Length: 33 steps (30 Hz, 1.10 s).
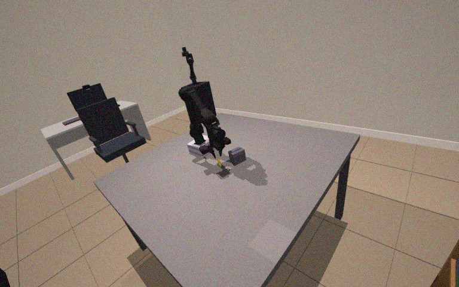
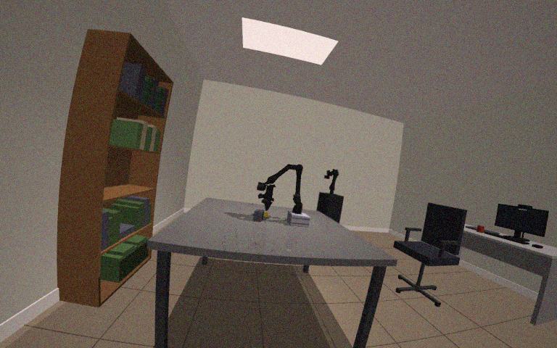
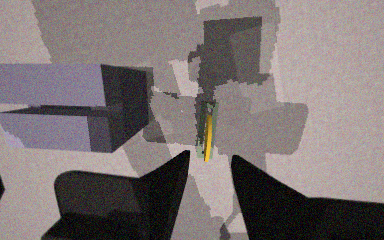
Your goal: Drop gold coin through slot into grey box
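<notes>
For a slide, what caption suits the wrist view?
Fingers apart above the upright gold coin, grey box alongside.

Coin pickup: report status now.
Gripper part-open, empty, above the gold coin. Coin on edge in green holder, not gripped. Grey slotted box off to one side, untouched. Nothing between fingers and coin.
</notes>
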Each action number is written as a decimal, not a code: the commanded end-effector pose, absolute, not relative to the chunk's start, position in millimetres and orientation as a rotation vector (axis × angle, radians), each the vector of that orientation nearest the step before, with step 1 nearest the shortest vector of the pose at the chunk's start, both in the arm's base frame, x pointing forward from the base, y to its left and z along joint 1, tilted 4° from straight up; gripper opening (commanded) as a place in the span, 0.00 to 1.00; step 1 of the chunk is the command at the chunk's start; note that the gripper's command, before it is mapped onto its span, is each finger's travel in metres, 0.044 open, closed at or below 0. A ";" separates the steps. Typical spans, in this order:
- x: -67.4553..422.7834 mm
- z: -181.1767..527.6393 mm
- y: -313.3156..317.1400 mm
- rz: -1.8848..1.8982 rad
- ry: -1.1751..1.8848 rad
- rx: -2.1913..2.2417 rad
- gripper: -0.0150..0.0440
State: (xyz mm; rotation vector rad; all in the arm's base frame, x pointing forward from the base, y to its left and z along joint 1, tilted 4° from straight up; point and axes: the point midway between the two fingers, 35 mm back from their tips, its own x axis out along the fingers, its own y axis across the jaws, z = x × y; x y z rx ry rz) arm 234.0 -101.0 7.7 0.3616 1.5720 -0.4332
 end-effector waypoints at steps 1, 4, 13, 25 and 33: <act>234.4 1.2 -100.9 -0.427 1.571 0.361 0.53; 234.6 -3.7 -101.2 -0.427 1.571 0.361 0.53; 234.5 -18.3 -101.8 -0.427 1.571 0.361 0.53; 233.2 -37.3 -102.1 -0.427 1.572 0.361 0.53; 232.2 -45.7 -102.1 -0.427 1.572 0.361 0.48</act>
